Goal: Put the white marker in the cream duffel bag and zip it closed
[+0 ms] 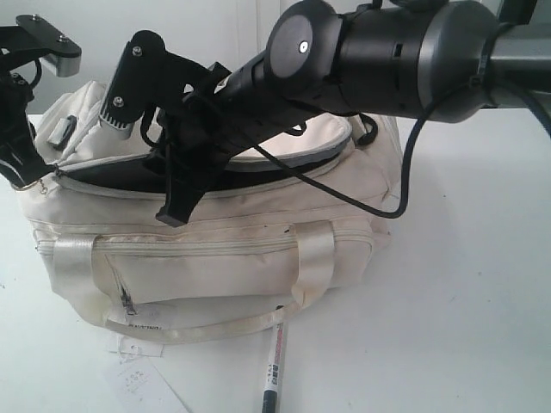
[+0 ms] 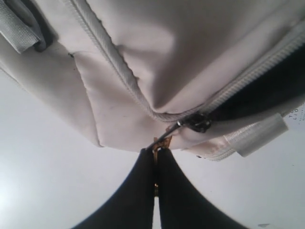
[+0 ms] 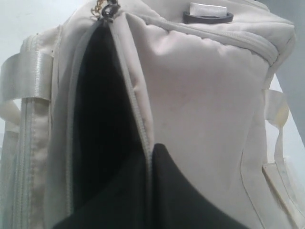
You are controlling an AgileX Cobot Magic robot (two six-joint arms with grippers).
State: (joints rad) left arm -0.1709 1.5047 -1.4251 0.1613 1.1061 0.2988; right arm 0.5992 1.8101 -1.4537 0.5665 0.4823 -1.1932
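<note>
- We see the left fingers (image 2: 150,158) pressed tight together on a thin gold-coloured zipper pull (image 2: 162,140).
- The pull links to a dark metal slider (image 2: 198,123) just beyond the tips, at the end of the grey zip.
- The right fingers (image 3: 159,162) are pinched narrow on one zip edge of the cream duffel bag (image 1: 215,232), at its open mouth.
- Beside those fingers the mouth gapes onto a dark lining (image 3: 102,124); we cannot make out anything inside.
- Further along the soft, matte fabric sits a black D-ring (image 3: 208,17) holding a pale strap.
- A shiny satin-like handle (image 1: 314,258) crosses the zipped front pocket (image 1: 198,258).
- The white marker (image 1: 274,366) lies on the bench (image 1: 448,301), well apart from both pairs of fingers, in front of the bag, with its upper end at the handle loop.
- Its barrel carries print that is too small for us to read.
- Paper tags (image 1: 129,379) lie near it, their faint writing illegible.
</note>
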